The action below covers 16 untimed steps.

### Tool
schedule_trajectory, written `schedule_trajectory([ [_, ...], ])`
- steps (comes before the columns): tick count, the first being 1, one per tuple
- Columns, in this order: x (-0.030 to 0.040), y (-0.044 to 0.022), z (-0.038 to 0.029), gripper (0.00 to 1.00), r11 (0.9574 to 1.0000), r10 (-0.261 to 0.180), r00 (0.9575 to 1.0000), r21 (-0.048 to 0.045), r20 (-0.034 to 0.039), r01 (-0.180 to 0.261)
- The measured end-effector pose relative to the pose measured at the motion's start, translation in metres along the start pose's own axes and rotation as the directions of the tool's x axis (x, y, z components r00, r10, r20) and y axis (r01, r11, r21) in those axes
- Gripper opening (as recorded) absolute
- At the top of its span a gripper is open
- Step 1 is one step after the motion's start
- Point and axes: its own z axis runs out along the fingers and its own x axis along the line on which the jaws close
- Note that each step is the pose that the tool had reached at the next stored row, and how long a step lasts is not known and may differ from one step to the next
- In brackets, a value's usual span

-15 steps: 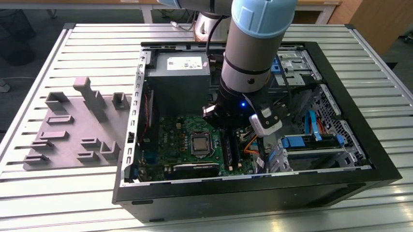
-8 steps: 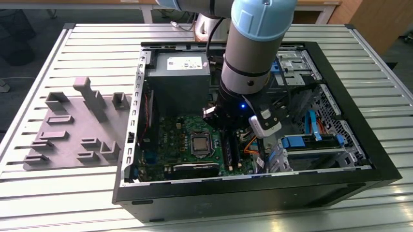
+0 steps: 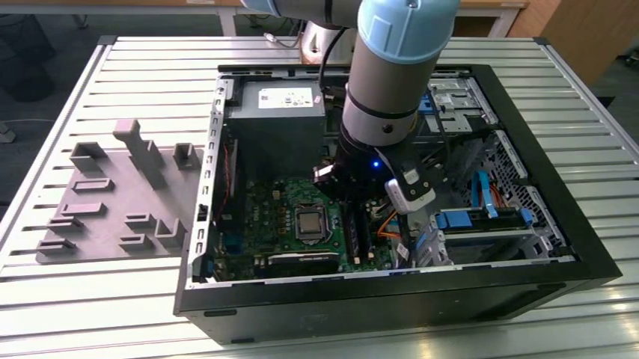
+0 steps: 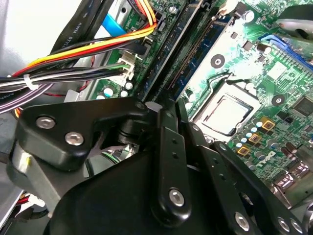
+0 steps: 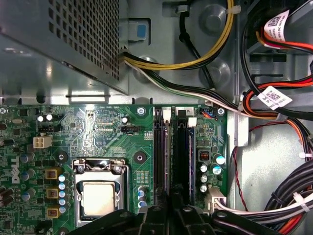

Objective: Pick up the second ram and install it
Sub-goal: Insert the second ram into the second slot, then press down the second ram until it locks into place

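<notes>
Down at the gripper [image 5: 171, 209] first: its black body hangs low over the memory slots [image 5: 163, 152], right above the end of the ram [image 5: 185, 156]. Clenched or released? Clenched, though contact with the stick can't be called from here. The ram, dark blue, stands lengthwise in the slot row on the side away from the processor, running straight out from under the gripper. In the second wrist view the gripper [image 4: 161, 106] points down the same dark slots.

Just beside the slots sits the silver processor [image 5: 100, 196] in its socket, on the green motherboard [image 5: 88, 122]. On the ram's other side, a white plug [image 5: 215, 198] and a crowd of cables [image 5: 274, 122], red, orange, black and white, press in near the board's edge. A yellow and black bundle [image 5: 195, 61] loops beyond the slots' far end.

Further out, the perforated grey power supply [image 5: 58, 39] borders the board.

In the exterior view, the arm [image 3: 394, 75] plunges into the open case [image 3: 399, 299], with blue brackets [image 3: 465, 219] toward the exterior view's right. The case stands on the slatted counter [image 3: 100, 314], and a grey fixture [image 3: 110, 202] lies on the exterior view's left.
</notes>
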Motion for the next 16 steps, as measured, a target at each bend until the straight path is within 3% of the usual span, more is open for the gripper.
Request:
schedule_trajectory([
  [1, 0.0000, 0.0000, 0.0000, 0.22, 1.0000, 0.000, 1.0000, 0.0000, 0.0000, 0.000],
  [5, 0.0001, -0.0001, -0.0025, 0.22, 1.0000, 0.000, 1.0000, -0.0001, 0.0001, 0.000],
  [12, 0.0008, -0.0004, -0.0229, 0.22, 1.0000, 0.000, 1.0000, 0.0000, -0.0001, 0.000],
  [15, 0.0008, -0.0004, -0.0234, 0.20, 1.0000, 0.000, 1.0000, -0.0003, 0.0000, 0.000],
  [16, 0.0008, -0.0005, -0.0235, 0.13, 1.0000, 0.000, 1.0000, -0.0002, -0.0001, 0.000],
])
